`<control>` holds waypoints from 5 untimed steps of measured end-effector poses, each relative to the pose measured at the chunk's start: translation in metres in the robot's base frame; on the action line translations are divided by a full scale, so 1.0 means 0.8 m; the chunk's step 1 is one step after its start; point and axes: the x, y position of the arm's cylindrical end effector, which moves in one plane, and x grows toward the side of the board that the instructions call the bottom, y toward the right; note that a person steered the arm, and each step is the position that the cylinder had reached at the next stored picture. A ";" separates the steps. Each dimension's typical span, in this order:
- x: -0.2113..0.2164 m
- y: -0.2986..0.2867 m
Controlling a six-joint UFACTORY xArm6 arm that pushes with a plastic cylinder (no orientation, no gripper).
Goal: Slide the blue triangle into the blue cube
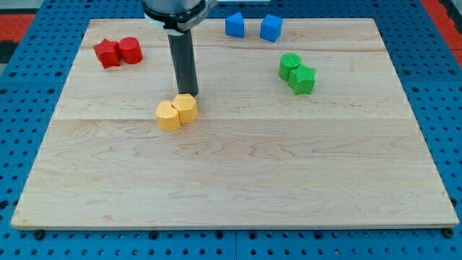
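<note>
Eight small blocks lie in four pairs on a pale wooden board, which rests on a blue pegboard surface. Nearest the view's bottom, left of centre, sit two yellow blocks touching each other: a rounded yellow block on the view's left and a yellow hexagon-like block on the view's right. My tip, the lower end of a straight dark rod that carries no jaws and holds nothing, stands just above and behind the right yellow block; whether it touches that block cannot be told. The rod rises upright to a dark mount at the view's top edge.

Farther back on the view's right are two green blocks in contact: a green star-shaped block nearer, and a rounded green block behind it to the left. On the view's left, at about the same depth, lie two red blocks side by side and touching: a red star-shaped block and a red cylinder.

Farthest, near the board's top edge and right of the rod, are the blue triangle and the blue cube. They sit near each other with a clear gap between them, the triangle on the view's left. My tip is well apart from both.
</note>
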 end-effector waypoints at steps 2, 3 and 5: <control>-0.072 -0.017; -0.142 -0.018; -0.248 -0.019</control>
